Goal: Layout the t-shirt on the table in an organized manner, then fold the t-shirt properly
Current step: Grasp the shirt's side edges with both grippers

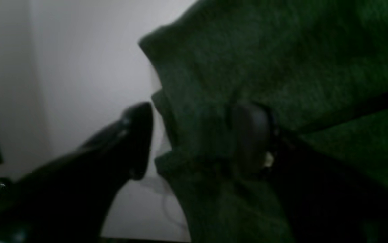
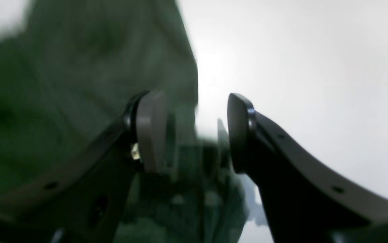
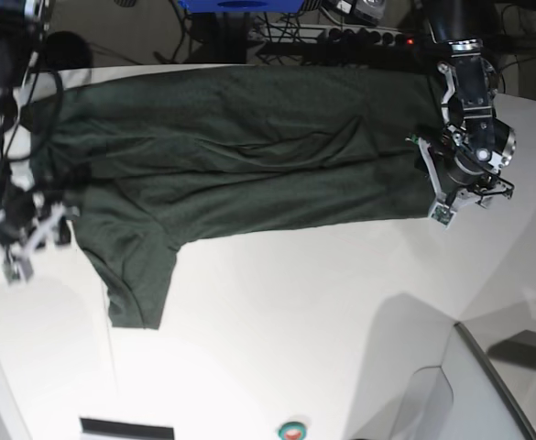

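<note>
Currently the t-shirt [image 3: 240, 156] lies spread across the far half of the table [image 3: 341, 302], long axis running side to side, one sleeve [image 3: 135, 275] trailing toward the near edge.

Left gripper [image 1: 197, 135]: jaws apart, straddling the shirt's edge; one finger sits on the cloth, the other over bare table.

Right gripper [image 2: 194, 131]: jaws apart, blurred cloth edge between the fingers; nothing clamped as far as I can tell.

Handling, judged: thin, soft, light fabric. It will drape and wrinkle rather than hold shape, and may drag on the smooth top. Best holds look like hems and corners, pinched at two points so the edge stays taut.

Room: wide bare white surface near side of the shirt. Far edge is close behind the cloth, cables [image 3: 341, 37] beyond it.
</note>
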Tool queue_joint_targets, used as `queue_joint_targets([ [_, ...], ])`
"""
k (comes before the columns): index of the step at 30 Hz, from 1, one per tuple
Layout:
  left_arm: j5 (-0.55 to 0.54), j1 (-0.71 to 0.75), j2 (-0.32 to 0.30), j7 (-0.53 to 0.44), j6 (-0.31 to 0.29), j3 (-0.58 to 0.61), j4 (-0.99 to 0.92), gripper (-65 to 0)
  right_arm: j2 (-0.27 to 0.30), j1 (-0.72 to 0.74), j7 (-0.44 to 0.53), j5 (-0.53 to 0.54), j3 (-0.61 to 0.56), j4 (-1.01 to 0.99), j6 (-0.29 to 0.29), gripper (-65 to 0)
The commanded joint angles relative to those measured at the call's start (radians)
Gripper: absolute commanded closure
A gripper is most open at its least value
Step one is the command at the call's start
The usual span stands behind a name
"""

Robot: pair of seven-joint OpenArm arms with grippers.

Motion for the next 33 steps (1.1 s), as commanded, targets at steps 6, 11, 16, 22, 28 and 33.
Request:
queue_joint_targets([
  [6,0.03,-0.007,-0.009,-0.011,0.01,-0.086,0.08,-44.9,0.046,0.229,0.024,0.002,0.002,-0.311,0.002,-28.4],
  [11,0.03,-0.005,-0.015,-0.011,0.007,-0.256,0.091,-44.9,0.049,0.291,0.118,0.002,-0.034,-0.486,0.004,-28.5],
  [16,0.022,0.039,-0.007,-0.013,0.007,-0.413,0.166,-44.9,0.046,0.31,0.207,0.002,-0.077,-0.596,0.004,-28.5],
  [22,-0.157,0.117,-0.036,-0.013,0.007,-0.423,0.159,-44.8,0.042,0.311,0.241,0.002,-0.123,-0.648,-0.003,-27.8],
  [28,-0.223,0.124,-0.03,-0.013,0.007,-0.411,0.122,-44.8,0.042,0.311,0.236,0.002,-0.128,-0.648,-0.003,0.0],
  [33,-0.237,0.085,-0.021,-0.016,0.007,-0.399,0.117,-44.8,0.05,0.31,0.236,0.003,-0.12,-0.647,-0.003,-0.2],
])
